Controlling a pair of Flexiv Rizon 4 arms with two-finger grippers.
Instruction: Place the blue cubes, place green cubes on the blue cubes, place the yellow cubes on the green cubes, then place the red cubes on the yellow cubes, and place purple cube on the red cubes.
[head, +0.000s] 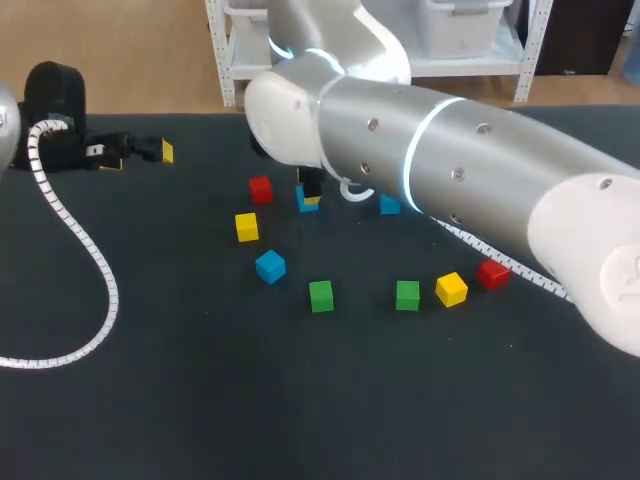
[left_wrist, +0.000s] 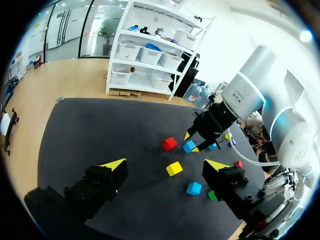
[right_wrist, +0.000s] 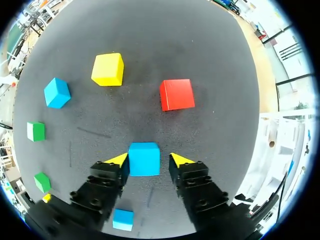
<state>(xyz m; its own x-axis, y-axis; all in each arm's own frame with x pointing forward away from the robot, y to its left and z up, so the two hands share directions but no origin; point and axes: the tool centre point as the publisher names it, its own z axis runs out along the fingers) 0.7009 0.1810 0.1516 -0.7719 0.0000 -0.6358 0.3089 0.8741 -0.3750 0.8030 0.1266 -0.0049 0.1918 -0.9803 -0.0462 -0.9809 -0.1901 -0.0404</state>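
Right now the R gripper (right_wrist: 149, 160) sits low over the mat (head: 200, 400) w/ its fingers apart, straddling one blue cube (right_wrist: 144, 159). One yellow tip looks to be against the cube's side and the other shows a thin gap, so it's not clamped yet. Take that cube as the landmark.

- **Ahead of it:** a red cube (right_wrist: 177, 94) is just in front. Further ahead, off to the other side, is a yellow cube (right_wrist: 107, 69), w/ a second blue cube (right_wrist: 56, 92) beyond that.
- **Behind it:** a third blue cube (right_wrist: 122, 219) lies under the gripper body.
- **On the robot's side of it, well apart:** a green cube (head: 320, 295) and a second green cube (head: 407, 294). Beside the latter are a second yellow cube (head: 451, 289) and a second red cube (head: 492, 273).

Nothing is stacked on anything. I can't make out a purple cube for sure. The L gripper (left_wrist: 166, 164) is far from the landmark, fingers wide apart & empty.

Step in hand, as I read it: grab this blue for the base row. To do it well:

- Centre first so both pads meet opposite flat faces together, else the touching tip shoves & twists the cube.
- Close square, lift straight, and stay clear of the red one close ahead.
- Set the blues down touching & flush, since four layers go on top. A skewed base means a wobbly stack.
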